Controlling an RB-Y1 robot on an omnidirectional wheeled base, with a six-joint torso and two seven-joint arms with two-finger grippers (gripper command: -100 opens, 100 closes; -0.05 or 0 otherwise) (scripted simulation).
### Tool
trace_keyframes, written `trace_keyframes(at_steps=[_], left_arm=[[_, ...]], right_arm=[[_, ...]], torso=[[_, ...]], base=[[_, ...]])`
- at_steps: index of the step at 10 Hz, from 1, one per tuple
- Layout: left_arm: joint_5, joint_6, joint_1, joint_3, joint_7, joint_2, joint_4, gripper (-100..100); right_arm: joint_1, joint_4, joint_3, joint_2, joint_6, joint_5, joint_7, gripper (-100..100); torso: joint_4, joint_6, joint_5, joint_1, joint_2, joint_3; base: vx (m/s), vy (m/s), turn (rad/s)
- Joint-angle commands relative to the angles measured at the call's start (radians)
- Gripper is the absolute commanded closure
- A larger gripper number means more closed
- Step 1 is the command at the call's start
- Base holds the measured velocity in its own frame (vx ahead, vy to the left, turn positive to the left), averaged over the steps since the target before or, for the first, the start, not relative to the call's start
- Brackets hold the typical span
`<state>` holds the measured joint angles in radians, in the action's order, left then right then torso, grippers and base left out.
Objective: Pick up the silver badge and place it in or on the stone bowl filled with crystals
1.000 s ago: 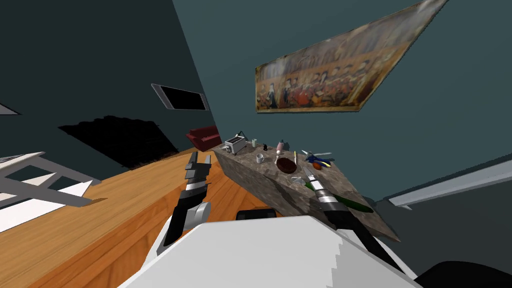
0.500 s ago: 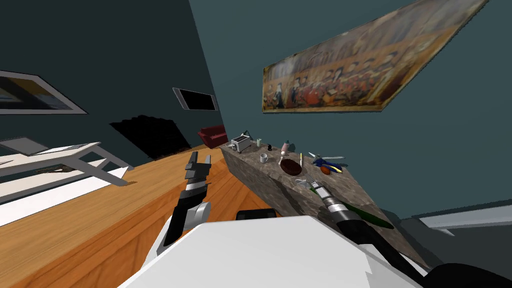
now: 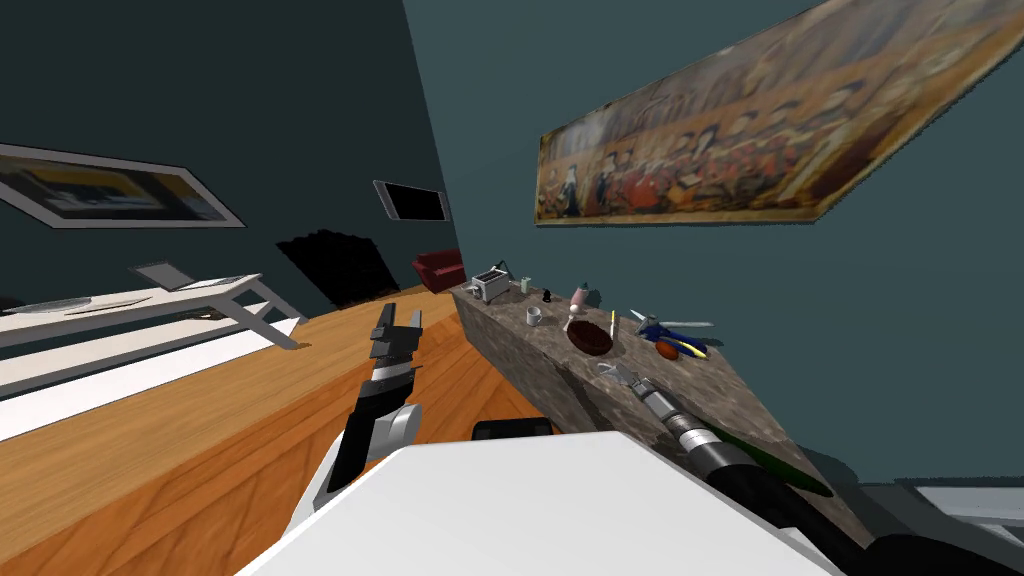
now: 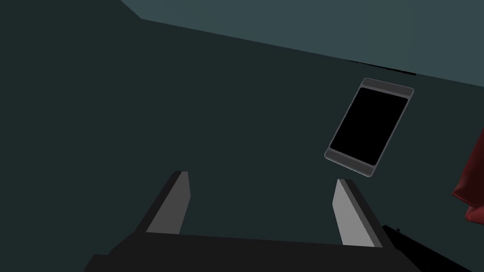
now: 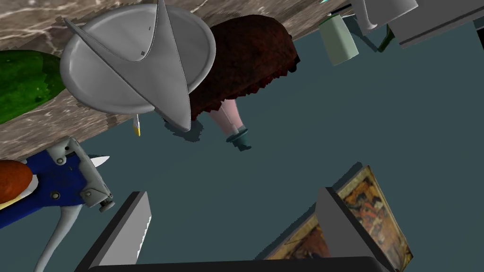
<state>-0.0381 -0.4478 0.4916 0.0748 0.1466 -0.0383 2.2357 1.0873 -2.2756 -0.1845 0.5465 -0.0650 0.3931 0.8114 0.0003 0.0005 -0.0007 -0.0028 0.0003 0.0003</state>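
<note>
Head view: the stone-patterned counter [image 3: 720, 390] runs from 5 o'clock up to 11 o'clock; the right gripper [image 3: 625, 380] reaches over its near part, and the silver badge [image 3: 603, 368] lies just off its tip at 10 o'clock, with the dark brown bowl [image 3: 590, 338] near the badge at 11 o'clock; the left gripper [image 3: 395, 330] hangs over the wooden floor [image 3: 200, 450].

Left wrist view: the left gripper [image 4: 260, 208] holds nothing, fingers apart.

Right wrist view: the right gripper [image 5: 236, 226] has its fingers spread and empty; the silver badge [image 5: 137, 71], a round disc with a raised pointed ridge, rests on the counter ahead, off toward one finger, not between them, partly in front of the dark brown bowl [image 5: 241, 61]; a cucumber [image 5: 23, 80] lies beside it. The step is probably the reach: centre the fingers over the ridge, then descend and pinch it, since the flat disc looks too wide.
</note>
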Motion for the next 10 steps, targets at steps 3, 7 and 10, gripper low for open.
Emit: trace_keyframes(at_steps=[3, 7, 10], left_arm=[[0.000, 0.000, 0.000, 0.000, 0.000, 0.000, 0.000, 0], [0.000, 0.000, 0.000, 0.000, 0.000, 0.000, 0.000, 0], [0.000, 0.000, 0.000, 0.000, 0.000, 0.000, 0.000, 0]], right_arm=[[0.109, -0.007, -0.043, 0.100, 0.051, 0.081, 0.101, -100], [0.213, -0.015, -0.085, 0.190, 0.100, 0.158, 0.207, -100], [0.293, -0.018, -0.108, 0.237, 0.124, 0.197, 0.273, -100]], torso=[[0.000, 0.000, 0.000, 0.000, 0.000, 0.000], [0.000, 0.000, 0.000, 0.000, -0.001, -0.001], [0.000, -0.001, 0.000, 0.000, -0.002, -0.001]], base=[[-0.015, -0.022, 0.203], [-0.010, -0.020, 0.181], [-0.003, -0.017, 0.169]])
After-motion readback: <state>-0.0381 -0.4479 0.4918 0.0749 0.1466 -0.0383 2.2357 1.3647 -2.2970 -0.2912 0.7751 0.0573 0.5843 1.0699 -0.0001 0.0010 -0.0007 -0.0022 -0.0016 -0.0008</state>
